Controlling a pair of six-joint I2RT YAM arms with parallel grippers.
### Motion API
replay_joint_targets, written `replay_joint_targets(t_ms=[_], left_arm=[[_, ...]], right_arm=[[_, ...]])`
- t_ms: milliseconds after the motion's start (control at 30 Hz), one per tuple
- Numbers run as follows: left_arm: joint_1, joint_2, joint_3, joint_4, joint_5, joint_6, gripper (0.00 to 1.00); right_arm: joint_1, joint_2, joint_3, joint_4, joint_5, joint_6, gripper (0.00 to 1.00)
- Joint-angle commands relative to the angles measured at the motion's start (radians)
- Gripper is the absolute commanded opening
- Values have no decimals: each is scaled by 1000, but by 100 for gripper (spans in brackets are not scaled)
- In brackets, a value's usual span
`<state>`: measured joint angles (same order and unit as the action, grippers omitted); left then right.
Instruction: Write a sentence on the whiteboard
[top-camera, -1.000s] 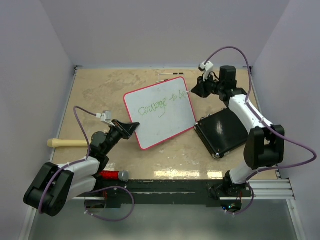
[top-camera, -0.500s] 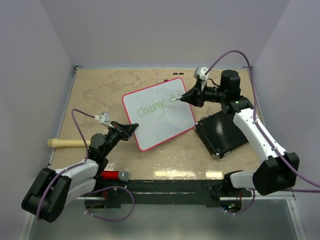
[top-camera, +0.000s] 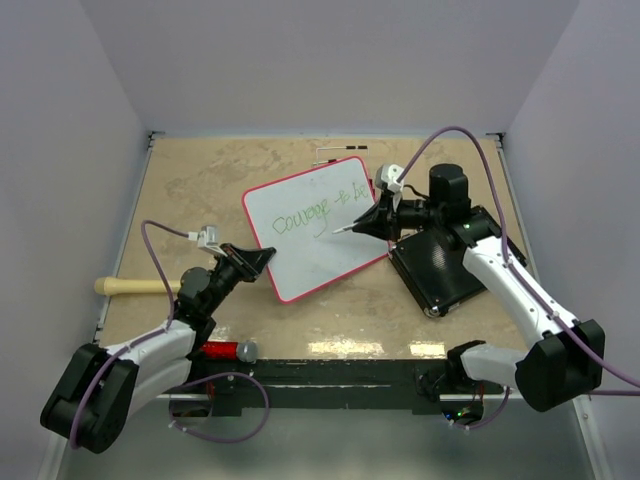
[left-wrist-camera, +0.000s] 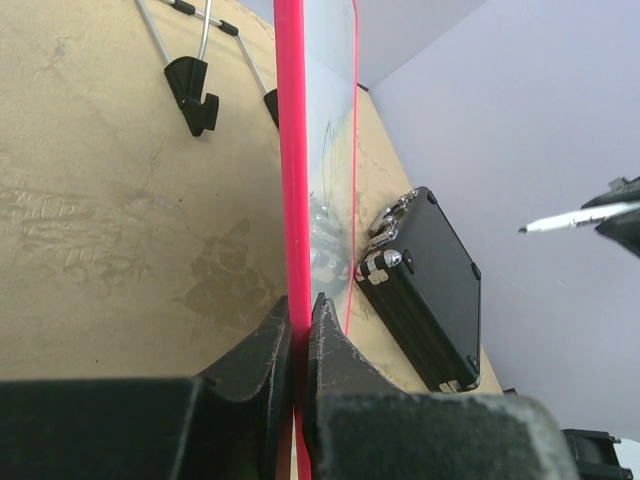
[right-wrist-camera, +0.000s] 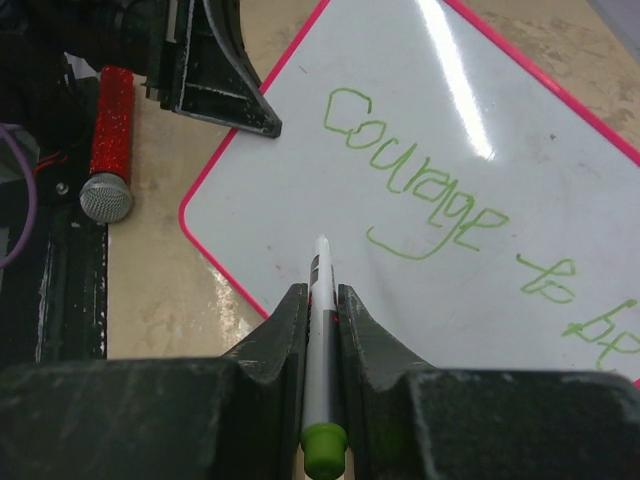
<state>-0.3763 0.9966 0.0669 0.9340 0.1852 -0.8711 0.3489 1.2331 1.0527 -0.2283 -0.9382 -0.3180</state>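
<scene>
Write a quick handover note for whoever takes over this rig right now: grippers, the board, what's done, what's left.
Left gripper: jaws shut on the whiteboard at its near-left edge, steadying it.
Right gripper: jaws shut on the marker, tip over the board's middle, apparently lifted off it.
Done: green writing reads "Courage to be".
Left: finish the sentence; it may be incomplete.

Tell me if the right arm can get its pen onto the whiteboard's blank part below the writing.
Probably yes: the pen hovers over a bare part of the whiteboard, nothing lies between them, and the left gripper clamps its edge.
</scene>
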Motion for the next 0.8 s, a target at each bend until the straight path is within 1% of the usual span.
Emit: replay_joint_targets(t_ms=[0, 400, 767], left_arm=[[-4, -24, -13, -86, -35, 104, 0], [-6, -46, -27, -84, -49, 98, 0], [-10, -50, -39, -60, -21, 90, 0]], right_arm=[[5, -63, -75, 67, -25, -16, 0], [5, -58, -108, 89, -37, -32, 0], [6, -50, -134, 124, -53, -10, 0]])
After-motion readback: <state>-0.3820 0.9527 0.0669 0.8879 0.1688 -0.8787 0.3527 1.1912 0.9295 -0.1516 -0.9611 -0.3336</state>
